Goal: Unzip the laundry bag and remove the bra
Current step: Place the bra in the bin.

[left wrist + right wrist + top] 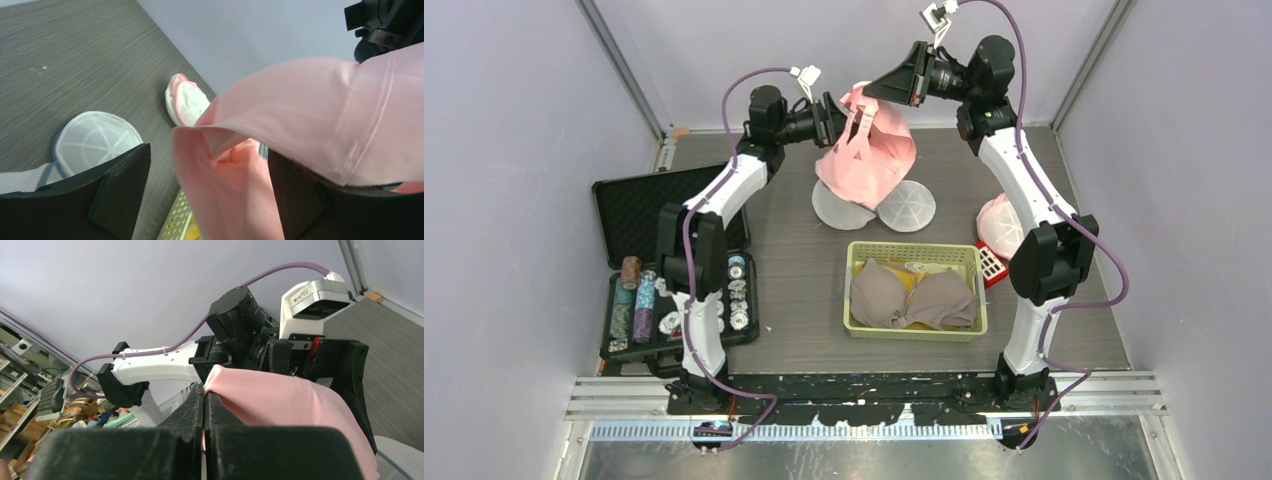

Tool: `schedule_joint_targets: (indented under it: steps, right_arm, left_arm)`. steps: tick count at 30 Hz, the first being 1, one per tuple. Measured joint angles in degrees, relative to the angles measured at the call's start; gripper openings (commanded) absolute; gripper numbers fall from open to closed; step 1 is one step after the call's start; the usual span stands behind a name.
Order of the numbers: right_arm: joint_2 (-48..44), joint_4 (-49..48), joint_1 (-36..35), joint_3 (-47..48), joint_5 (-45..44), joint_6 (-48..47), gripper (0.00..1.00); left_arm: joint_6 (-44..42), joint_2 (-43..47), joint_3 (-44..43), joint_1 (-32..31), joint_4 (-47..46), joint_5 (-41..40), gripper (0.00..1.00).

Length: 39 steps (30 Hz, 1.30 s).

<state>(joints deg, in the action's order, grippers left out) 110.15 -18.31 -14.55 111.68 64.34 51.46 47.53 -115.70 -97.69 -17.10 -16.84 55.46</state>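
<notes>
A dark grey wood-grain bench (794, 300) fills the cell, closed in on three sides by smooth pale lilac walls (514, 200). Silver aluminium posts (629, 75) run down the back corners, and ribbed metal rails (1124, 390) edge the near side. The light is soft and even.

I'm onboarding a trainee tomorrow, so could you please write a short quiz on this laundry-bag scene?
1. True or false: the right pincer is shut on the pink bra.
2. What lies in the yellow-green basket? A) taupe bras B) poker chips C) a towel
3. Fill in: the white mesh laundry bag lies on the ____, under the hanging bra.
Key: 1 true; 2 A; 3 table.
</notes>
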Motion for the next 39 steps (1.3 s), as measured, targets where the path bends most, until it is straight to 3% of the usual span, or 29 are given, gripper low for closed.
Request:
schedule_joint_targets:
  steps: [3, 11, 18, 29, 34, 39]
  right_arm:
    - [0.0, -0.66, -0.22, 0.7, 0.02, 0.44, 0.01]
    - [0.0, -1.4, -0.57, 1.2, 0.02, 1.55, 0.01]
    - [0.0, -1.88, -0.72, 3.1, -0.22, 2.97, 0.01]
    - [0.0, -4.7, -0.72, 6.29, -0.33, 5.77, 0.01]
    - [0.0, -4.79, -0.72, 6.29, -0.35, 5.84, 0.01]
    - [0.0, -5.9, -0.83, 6.4, -0.35, 7.61, 0.01]
  left_arm:
    - [2.01, 0.0, 0.04, -0.96, -2.23, 0.28, 0.77]
    - [6.73, -0.02, 0.28, -2.62, -6.45, 0.09, 0.71]
    - [10.6, -0.02, 2.62, -3.06, -10.58, -0.39, 0.77]
    - [17.09, -1.03, 3.13, -4.02, -15.93, -0.39, 0.74]
    - [18.36, -1.07, 3.02, -4.61, -18.58, 0.31, 0.91]
    - [17.94, -1.07, 3.19, -4.68, -19.87, -0.09, 0.96]
